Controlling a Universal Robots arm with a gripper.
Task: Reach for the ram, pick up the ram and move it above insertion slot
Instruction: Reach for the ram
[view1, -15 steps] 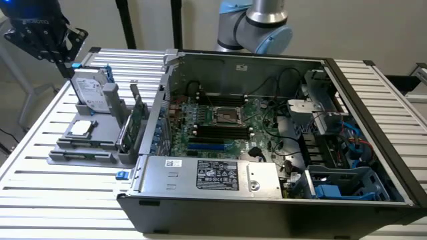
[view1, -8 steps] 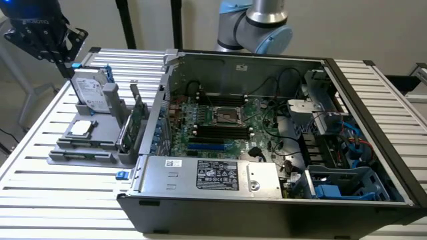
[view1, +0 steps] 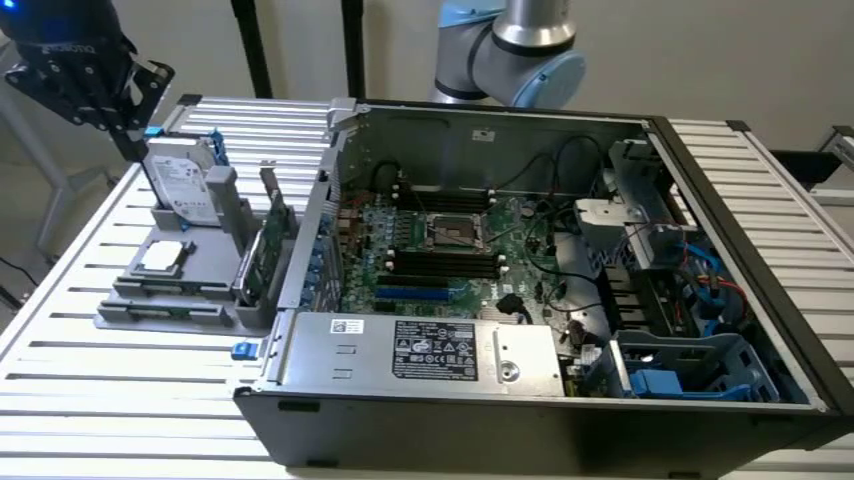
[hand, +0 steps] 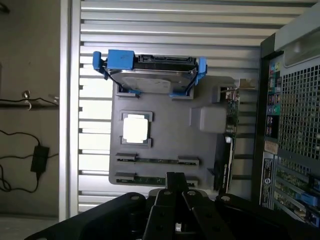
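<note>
The gripper hangs high over the grey holder on the exterior view's left, on the near side of the upright hard drive. In the wrist view its tips are pressed together with nothing between them.

The ram lies flat in a slot of the grey holder, at the end opposite the hard drive, nearest the bench's front edge. A second stick lies just beside it, parallel; which of the two is meant cannot be told.

The gripper is nowhere near contact: the ram sits well below it and toward the holder's near end. The ram's long axis runs across the holder, pointing at the side wall of the open computer case.
</note>
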